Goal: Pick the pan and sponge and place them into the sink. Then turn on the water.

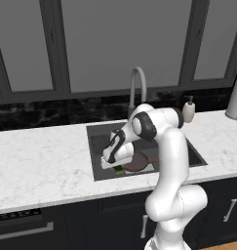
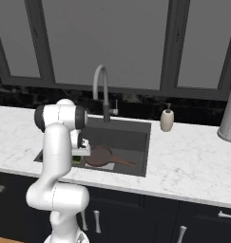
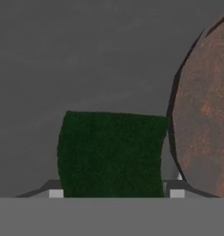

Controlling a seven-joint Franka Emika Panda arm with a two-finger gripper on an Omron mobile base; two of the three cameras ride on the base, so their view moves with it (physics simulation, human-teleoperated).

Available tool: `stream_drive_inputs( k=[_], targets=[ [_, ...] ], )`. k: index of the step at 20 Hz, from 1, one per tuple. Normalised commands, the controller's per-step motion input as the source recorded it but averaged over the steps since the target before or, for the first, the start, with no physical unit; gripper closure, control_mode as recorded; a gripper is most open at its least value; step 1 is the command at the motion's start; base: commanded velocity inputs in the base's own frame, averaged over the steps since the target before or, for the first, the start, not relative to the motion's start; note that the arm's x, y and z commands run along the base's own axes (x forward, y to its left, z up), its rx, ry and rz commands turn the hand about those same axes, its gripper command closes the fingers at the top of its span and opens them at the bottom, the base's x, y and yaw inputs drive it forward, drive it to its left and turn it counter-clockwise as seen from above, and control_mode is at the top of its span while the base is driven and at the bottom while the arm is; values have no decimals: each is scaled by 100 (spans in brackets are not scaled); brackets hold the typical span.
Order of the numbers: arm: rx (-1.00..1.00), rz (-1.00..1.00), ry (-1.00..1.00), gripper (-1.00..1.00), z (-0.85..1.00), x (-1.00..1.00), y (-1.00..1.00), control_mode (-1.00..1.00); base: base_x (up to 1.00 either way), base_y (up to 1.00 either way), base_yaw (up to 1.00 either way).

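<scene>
Rough green sponge [image 3: 111,154]; mottled rusty matt pan [image 3: 203,110]; veined white marble counter [image 1: 37,163]

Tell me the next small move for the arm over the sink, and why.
Probably open the fingers and let go of the sponge. It sits between them, low inside the sink, right beside the pan, which already lies on the basin floor. No water runs from the faucet yet, so turning it on would follow the release.
</scene>
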Motion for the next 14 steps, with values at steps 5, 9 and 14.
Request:
stream_drive_inputs(
  k=[5,9,14],
  targets=[
    [3,0,-2,100,-20,23,3,-100,0,0,0],
    [4,0,-2,100,-7,22,1,-100,0,0,0],
    [3,0,0,100,-4,20,1,-100,0,0,0]
  ],
)
